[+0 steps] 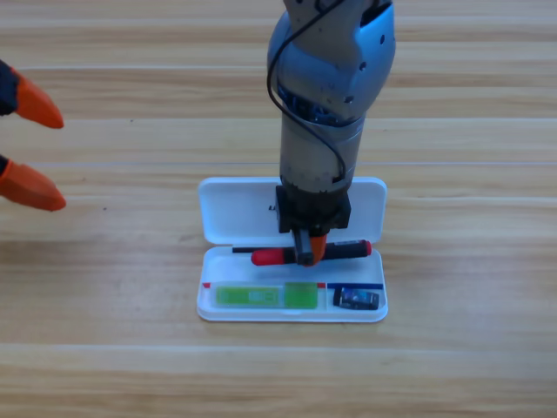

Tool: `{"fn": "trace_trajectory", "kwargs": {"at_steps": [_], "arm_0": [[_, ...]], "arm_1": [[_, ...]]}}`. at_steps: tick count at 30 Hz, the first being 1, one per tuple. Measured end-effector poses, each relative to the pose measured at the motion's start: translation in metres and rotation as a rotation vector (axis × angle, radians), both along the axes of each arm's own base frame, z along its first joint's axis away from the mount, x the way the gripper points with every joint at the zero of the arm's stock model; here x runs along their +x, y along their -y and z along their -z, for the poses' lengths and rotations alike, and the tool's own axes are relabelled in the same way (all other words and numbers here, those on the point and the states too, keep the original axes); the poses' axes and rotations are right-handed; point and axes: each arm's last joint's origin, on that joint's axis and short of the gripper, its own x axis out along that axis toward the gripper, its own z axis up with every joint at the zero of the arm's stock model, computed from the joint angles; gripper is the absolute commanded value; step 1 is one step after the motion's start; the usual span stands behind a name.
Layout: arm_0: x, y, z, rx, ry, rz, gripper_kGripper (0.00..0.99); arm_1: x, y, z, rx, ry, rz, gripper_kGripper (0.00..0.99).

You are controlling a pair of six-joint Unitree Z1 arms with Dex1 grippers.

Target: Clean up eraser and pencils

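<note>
Orange jaw tips of the left gripper [26, 152] show at the left edge of the high view, large and partly cut off, the two tips spread apart with bare wood between them. That arm waits, well apart from the work.

Light wooden table [104, 348] runs under everything.

Next rightward, the white plastic pencil case [231, 209] lies open near the middle, lid flat toward the top of the view, tray toward the bottom. In the tray's front row: a green rectangular eraser-like block [251, 296], a second, squarer green block [301, 295] just beside it, then a small dark blue-and-black item [358, 299] in the right-hand compartment; what that last one is I cannot tell.

Slim pen-shaped stick, red at both ends with a black band, the pencils [277, 256], is held above the tray's rear trough, long axis running left to right along the case.

Right gripper [308, 251] comes straight down from the top on the grey arm and sits over the stick's middle; one orange jaw shows against it. Jaws appear clamped on the stick, though the black body hides the gap.

Judgement: stick is held in the pincer, axis crosswise to the jaws and already in line with the trough, so release is what the coming move turns on. Right arm is far nearer.
</note>
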Motion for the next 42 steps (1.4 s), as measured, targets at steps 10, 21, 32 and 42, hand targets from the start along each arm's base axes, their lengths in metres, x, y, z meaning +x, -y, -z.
{"fn": "trace_trajectory", "kwargs": {"at_steps": [10,21,32,42], "arm_0": [[0.0,0.0,0.003,0.0,0.0,0.0,0.99],[0.0,0.0,0.004,0.003,0.0,0.006,0.99],[0.008,0.004,-0.001,-0.043,0.049,0.008,0.99],[0.093,0.037,0.02,-0.195,0.087,0.011,0.945]], "arm_1": [[0.0,0.0,0.0,-0.002,-0.001,0.0,0.813],[-0.017,0.021,-0.003,-0.031,-0.076,-0.004,0.904],[-0.125,0.153,-0.191,0.419,-0.091,0.02,0.942],[-0.145,0.212,-0.209,0.598,-0.184,0.152,0.943]]}}
